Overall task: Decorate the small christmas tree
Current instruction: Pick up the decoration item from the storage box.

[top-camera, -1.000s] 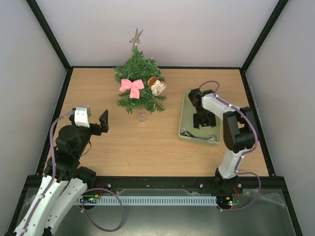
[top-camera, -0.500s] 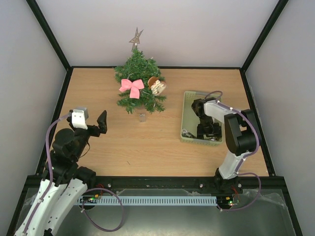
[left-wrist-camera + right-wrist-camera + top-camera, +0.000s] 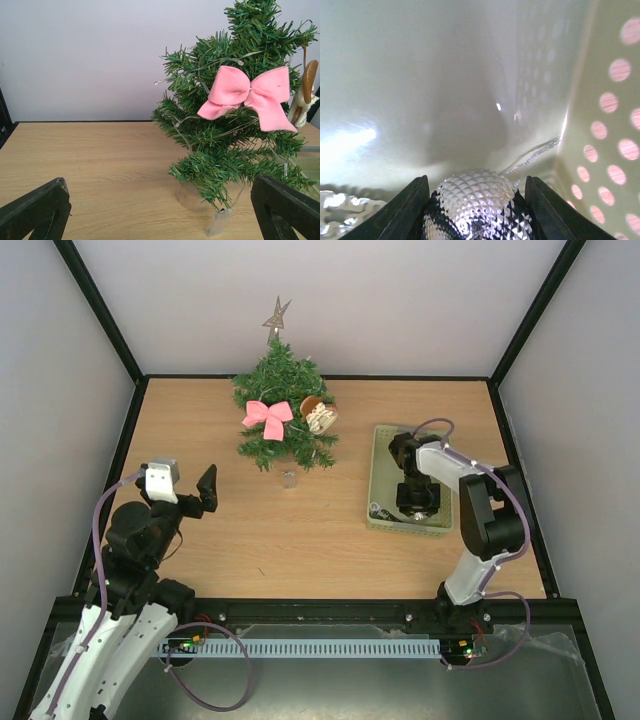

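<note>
Your right end effector (image 3: pixel 416 496) is down in the basket (image 3: pixel 378 472), its fingers flanking a silver bauble (image 3: pixel 476 205), probably the next ornament. I cannot tell whether they clench it yet. Your left end effector (image 3: pixel 159 200) hangs released, facing the tree (image 3: pixel 283 420), which stands near the desk's (image 3: pixel 300 540) far edge, well apart from the basket. The arm hides most of the basket's contents, and the bauble's lower half is cut off.

Open desk (image 3: pixel 300 540) lies between the left pincer (image 3: pixel 203 492) and the small christmas tree (image 3: pixel 285 410); over right, the basket (image 3: pixel 372 480) wall hems the right pincer (image 3: pixel 417 496) closely.
</note>
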Robot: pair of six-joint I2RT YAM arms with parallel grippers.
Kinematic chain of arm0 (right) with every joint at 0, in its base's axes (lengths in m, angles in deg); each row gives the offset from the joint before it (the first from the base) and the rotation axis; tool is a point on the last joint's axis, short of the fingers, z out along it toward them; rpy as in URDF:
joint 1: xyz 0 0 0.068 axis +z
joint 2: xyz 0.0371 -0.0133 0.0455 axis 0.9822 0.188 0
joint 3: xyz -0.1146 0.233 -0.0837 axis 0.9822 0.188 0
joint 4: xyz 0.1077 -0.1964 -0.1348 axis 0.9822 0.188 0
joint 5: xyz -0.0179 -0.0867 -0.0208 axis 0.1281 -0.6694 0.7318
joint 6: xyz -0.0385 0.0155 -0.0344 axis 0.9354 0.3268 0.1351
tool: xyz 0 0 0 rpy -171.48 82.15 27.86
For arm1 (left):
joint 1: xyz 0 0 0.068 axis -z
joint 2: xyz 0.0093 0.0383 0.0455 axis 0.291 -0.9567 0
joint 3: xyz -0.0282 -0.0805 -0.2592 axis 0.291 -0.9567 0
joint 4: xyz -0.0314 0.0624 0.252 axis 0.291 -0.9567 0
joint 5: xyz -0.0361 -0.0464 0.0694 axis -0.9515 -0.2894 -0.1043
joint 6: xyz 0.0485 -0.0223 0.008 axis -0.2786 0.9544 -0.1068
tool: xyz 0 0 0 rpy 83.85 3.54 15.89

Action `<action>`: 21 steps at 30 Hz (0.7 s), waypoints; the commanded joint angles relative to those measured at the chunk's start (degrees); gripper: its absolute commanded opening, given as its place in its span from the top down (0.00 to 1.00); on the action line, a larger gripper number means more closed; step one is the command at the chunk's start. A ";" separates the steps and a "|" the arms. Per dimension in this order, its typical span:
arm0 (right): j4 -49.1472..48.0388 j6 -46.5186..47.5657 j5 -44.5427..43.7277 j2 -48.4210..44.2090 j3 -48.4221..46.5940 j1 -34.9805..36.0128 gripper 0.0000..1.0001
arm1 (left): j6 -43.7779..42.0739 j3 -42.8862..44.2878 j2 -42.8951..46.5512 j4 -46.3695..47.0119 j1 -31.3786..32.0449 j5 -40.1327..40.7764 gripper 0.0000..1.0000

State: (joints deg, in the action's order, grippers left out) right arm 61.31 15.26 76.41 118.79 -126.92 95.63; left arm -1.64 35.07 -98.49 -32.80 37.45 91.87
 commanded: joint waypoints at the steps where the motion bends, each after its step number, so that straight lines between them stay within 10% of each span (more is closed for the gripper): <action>1: -0.20 0.26 -1.90 -3.63 -4.01 -0.26 0.61 | -0.18 -0.28 0.08 1.12 -0.32 1.63 0.00; 10: -1.80 2.32 -3.73 -12.75 -7.26 0.49 0.61 | 4.00 2.54 -11.52 -0.07 -1.12 -0.38 0.00; 21: -6.43 5.61 0.75 -18.33 -8.30 1.03 0.61 | 24.94 -0.75 -31.63 21.19 -26.37 -45.83 0.36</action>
State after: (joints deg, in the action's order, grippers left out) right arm 57.22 19.20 75.95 103.22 -133.30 96.18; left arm 11.70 36.62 -126.18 -26.11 18.00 67.08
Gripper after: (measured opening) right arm 0.456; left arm 0.672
